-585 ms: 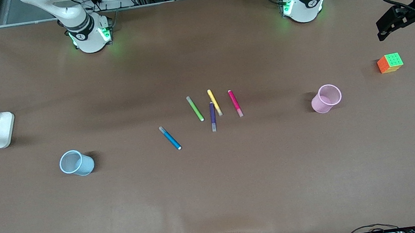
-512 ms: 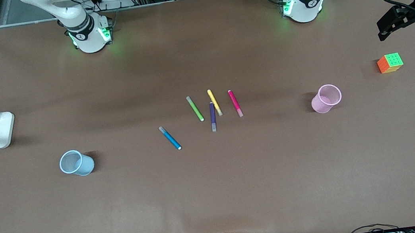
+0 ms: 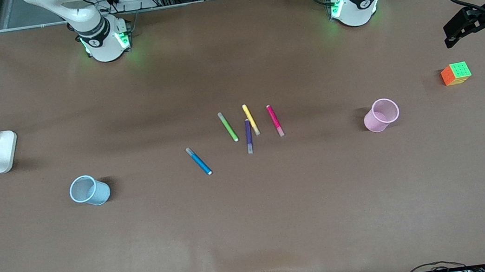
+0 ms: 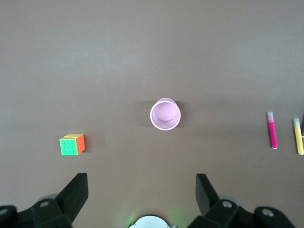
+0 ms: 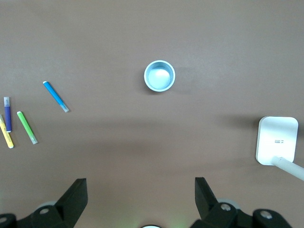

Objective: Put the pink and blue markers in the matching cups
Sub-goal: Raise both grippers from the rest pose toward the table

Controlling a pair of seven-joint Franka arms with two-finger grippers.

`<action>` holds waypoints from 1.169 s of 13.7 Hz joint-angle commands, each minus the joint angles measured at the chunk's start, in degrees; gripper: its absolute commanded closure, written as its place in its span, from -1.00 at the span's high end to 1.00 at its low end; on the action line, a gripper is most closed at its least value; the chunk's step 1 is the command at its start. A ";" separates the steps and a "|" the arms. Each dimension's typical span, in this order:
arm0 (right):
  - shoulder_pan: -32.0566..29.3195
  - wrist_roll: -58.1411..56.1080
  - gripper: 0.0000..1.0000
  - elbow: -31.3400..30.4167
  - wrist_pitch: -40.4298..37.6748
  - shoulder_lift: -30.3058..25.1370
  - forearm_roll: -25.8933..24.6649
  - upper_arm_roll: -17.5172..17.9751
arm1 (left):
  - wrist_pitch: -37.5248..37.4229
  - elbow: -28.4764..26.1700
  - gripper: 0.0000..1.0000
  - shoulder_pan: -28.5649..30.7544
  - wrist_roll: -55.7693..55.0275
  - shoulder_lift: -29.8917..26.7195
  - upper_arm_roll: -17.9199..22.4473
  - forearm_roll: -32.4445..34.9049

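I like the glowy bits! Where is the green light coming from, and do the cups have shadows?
Front view: green light glows from both arm bases, tinting the table beside them. The blue cup and the pink cup each cast a small dark shadow. Left wrist view: a faint green glow shows between the left gripper fingers.

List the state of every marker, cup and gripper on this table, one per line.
pink marker: lying flat on the table, loose
blue marker: lying flat, loose
green marker: lying flat
yellow marker: lying flat
purple marker: lying flat
pink cup: upright, empty
blue cup: upright, empty
left gripper: open, high above the pink cup
right gripper: open, high above the blue cup
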 commanded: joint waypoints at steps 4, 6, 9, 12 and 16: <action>0.67 0.69 1.00 -3.08 0.13 -0.41 2.68 0.64 | -0.27 0.38 1.00 0.95 0.71 0.21 -0.37 -1.23; 3.73 0.69 1.00 -5.19 1.97 -0.23 2.68 0.64 | -0.27 0.38 1.00 1.22 0.63 0.29 -0.28 -3.26; 7.95 0.69 1.00 -9.40 6.97 0.30 2.94 0.64 | -0.27 0.12 1.00 1.31 -0.07 0.29 -0.37 -3.18; 12.79 0.77 1.00 -11.26 9.36 3.53 2.94 0.64 | -0.36 -0.23 1.00 1.22 -0.52 0.03 -0.63 -2.91; 17.98 0.77 1.00 -11.26 13.92 7.32 3.03 0.56 | -0.36 -2.34 1.00 1.13 -0.96 -0.58 -0.81 -2.83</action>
